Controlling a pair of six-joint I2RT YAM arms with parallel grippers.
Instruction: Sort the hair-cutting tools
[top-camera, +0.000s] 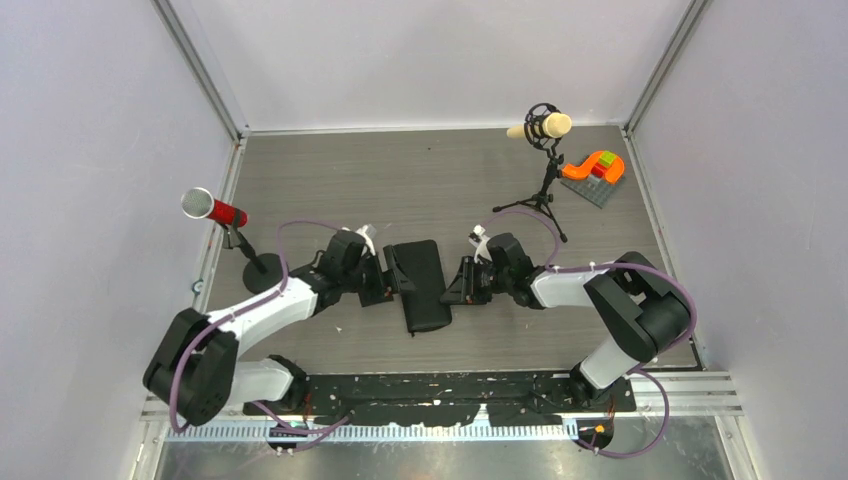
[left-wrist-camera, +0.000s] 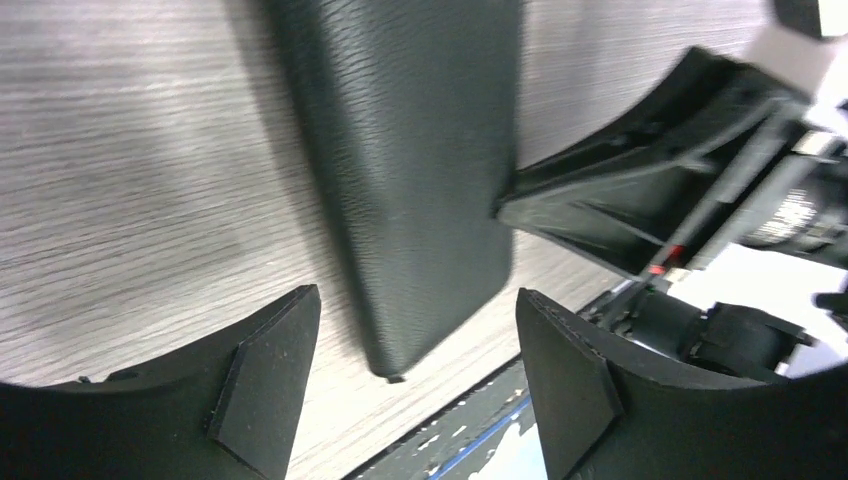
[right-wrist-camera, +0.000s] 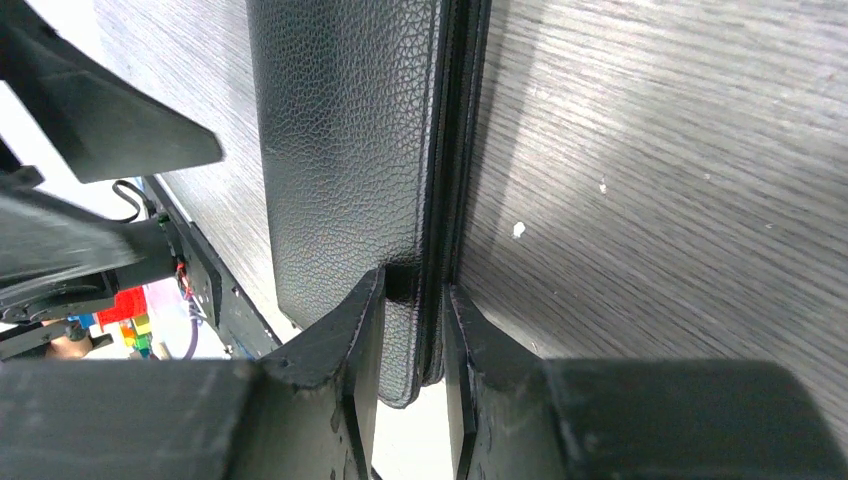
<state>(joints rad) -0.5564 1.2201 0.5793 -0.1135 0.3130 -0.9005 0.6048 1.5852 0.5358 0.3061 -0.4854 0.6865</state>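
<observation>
The hair-cutting tools are hidden; none show in any view. A flat black zippered case lies at the table's middle. My right gripper comes in from its right side. In the right wrist view its jaws straddle the case's zippered edge, shut on it near a corner that is raised off the table. My left gripper sits at the case's left side. In the left wrist view it stands open over the case's near end, holding nothing. The right gripper's fingers show beyond.
A red microphone on a round base stands at the left. A beige microphone on a tripod stands at the back right. Orange and green blocks lie on a grey plate beside it. White walls enclose three sides.
</observation>
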